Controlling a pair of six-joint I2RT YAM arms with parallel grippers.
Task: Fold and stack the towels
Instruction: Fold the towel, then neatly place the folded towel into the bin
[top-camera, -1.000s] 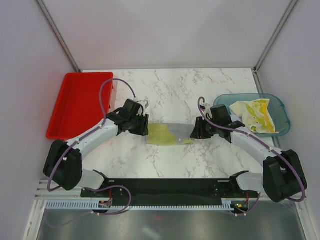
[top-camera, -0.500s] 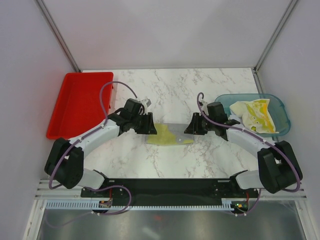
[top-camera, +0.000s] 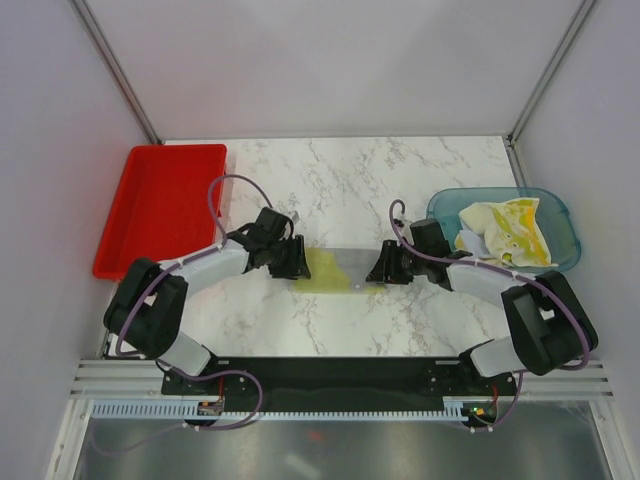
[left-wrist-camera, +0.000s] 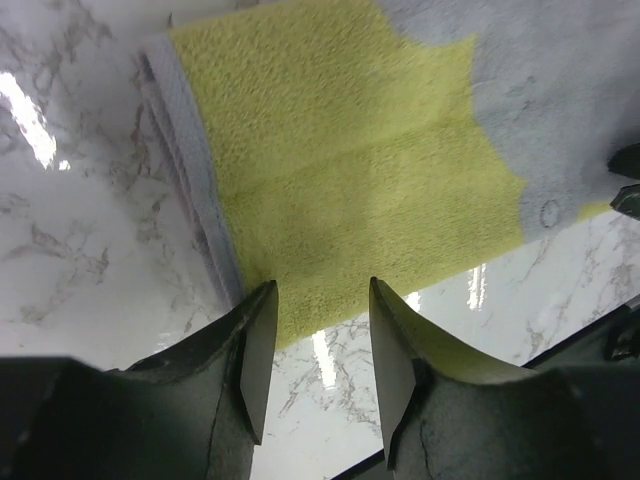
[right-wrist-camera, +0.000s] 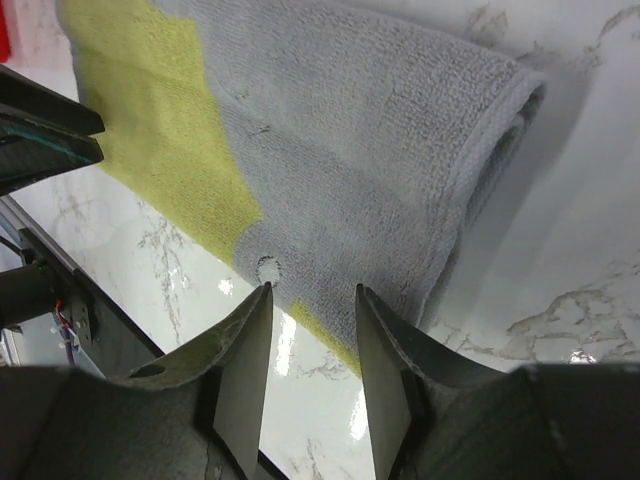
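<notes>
1. Left fingers (top-camera: 293, 262): spread. They sit at the 9 o'clock end of the towel (top-camera: 335, 265). In the left wrist view, the near edge of the cloth lies in the gap between the two tips; nothing is pinched.

2. Right fingers (top-camera: 378, 270): spread. They sit at the 3 o'clock end of the same towel, and its near edge lies in the gap here too. It cannot be told whether the tips touch the cloth.

3. Towel: yellow-green and grey, lying flat at the centre of the desk (top-camera: 400, 180) between the two arms. Doubled layers show along both short ends, so at least one fold appears complete.

4. Red tray (top-camera: 160, 205): at 10 o'clock, well apart from the towel.

5. Teal bin (top-camera: 555, 215): at 3 o'clock, holding crumpled towels (top-camera: 505, 232) in yellow and cream, not folded.

6. Progress: early. One towel is partly or fully folded. No stack is visible. The bin's contents remain to be folded, and stacking has not begun.
</notes>
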